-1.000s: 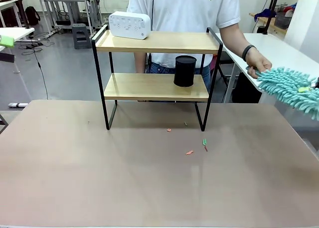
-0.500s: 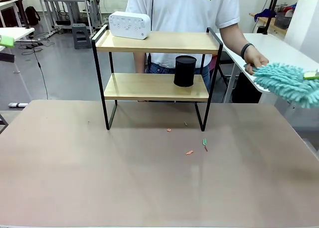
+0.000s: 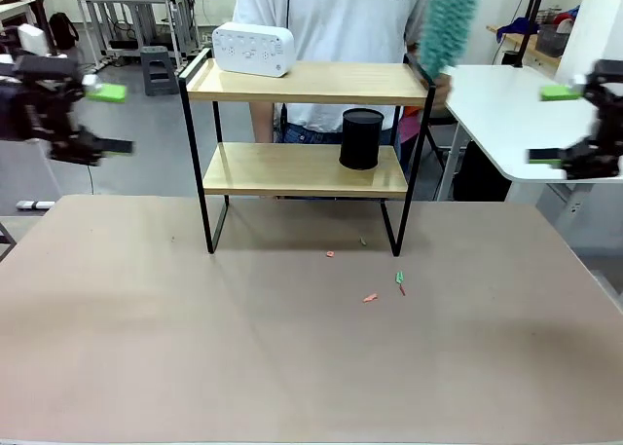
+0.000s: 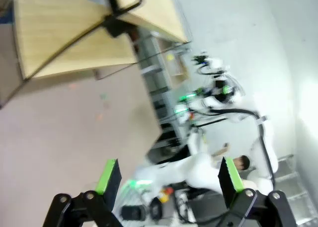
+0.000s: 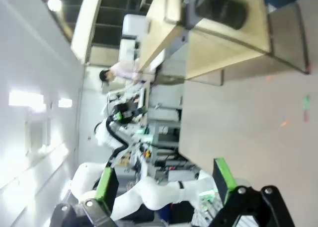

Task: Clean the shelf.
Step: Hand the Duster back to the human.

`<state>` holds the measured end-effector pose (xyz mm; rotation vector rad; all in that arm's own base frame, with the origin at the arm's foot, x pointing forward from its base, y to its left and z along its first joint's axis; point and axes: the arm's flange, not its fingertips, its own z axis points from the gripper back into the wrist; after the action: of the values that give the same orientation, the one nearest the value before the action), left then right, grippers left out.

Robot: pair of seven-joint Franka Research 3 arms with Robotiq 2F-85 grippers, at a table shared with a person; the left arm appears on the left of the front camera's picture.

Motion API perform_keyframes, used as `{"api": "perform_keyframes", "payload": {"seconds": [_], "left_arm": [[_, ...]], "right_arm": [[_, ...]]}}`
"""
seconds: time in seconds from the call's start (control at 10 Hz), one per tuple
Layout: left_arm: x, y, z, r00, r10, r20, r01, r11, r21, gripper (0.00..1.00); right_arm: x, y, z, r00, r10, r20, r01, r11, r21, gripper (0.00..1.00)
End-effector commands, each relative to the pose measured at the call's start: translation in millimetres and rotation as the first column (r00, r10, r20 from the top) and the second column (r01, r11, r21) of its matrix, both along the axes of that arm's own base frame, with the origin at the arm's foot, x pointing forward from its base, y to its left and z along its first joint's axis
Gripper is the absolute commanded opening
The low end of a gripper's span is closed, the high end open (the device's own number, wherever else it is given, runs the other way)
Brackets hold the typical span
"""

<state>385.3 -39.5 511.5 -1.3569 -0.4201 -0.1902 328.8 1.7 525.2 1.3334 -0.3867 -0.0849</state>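
The shelf (image 3: 302,82) stands at the table's far middle, two wooden boards in a black frame. A white device (image 3: 251,48) sits on its top board and a black cylinder (image 3: 361,138) on the lower one. The person behind it holds a teal fluffy duster (image 3: 450,21) upright above the shelf's top right corner. My left gripper (image 3: 102,120) hovers open left of the shelf, and my right gripper (image 3: 551,124) hovers open to its right, both with nothing in them. The left wrist view shows its open gripper (image 4: 168,175) and the shelf (image 4: 74,43); the right wrist view shows its gripper (image 5: 164,180), the shelf (image 5: 218,43) and the cylinder (image 5: 221,9).
Small orange and green crumbs (image 3: 370,297) lie on the brown table (image 3: 195,348) in front of the shelf. A white side table (image 3: 506,104) stands at the right, just behind my right gripper.
The duster left my right gripper; the person has swung it up over the shelf's right corner. My right gripper is now open, and my left gripper has come into view at the left.
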Motion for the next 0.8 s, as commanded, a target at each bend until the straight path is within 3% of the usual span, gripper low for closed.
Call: {"api": "perform_keyframes", "payload": {"seconds": [0.0, 0.1, 0.2, 0.7], "left_arm": [[-8, -27, 5, 0.999, -0.035, 0.029, 0.036, 0.999, -0.039, 1.00], [0, 0, 0, 1.000, 0.000, 0.000, 0.000, 1.000, 0.000, 1.00], [0, 0, 0, 1.000, 0.000, 0.000, 0.000, 1.000, 0.000, 1.00], [0, 0, 0, 1.000, 0.000, 0.000, 0.000, 1.000, 0.000, 1.00]], "right_arm": [[-2, 47, -24, 0.995, 0.093, -0.020, -0.092, 0.993, 0.080, 1.00], [-1, 61, -25, 0.989, 0.145, -0.031, -0.143, 0.989, 0.040, 1.00], [5, 30, -4, 0.998, 0.059, -0.014, -0.058, 0.998, 0.038, 1.00], [5, 30, -4, 0.998, 0.059, -0.014, -0.058, 0.998, 0.038, 1.00]]}}
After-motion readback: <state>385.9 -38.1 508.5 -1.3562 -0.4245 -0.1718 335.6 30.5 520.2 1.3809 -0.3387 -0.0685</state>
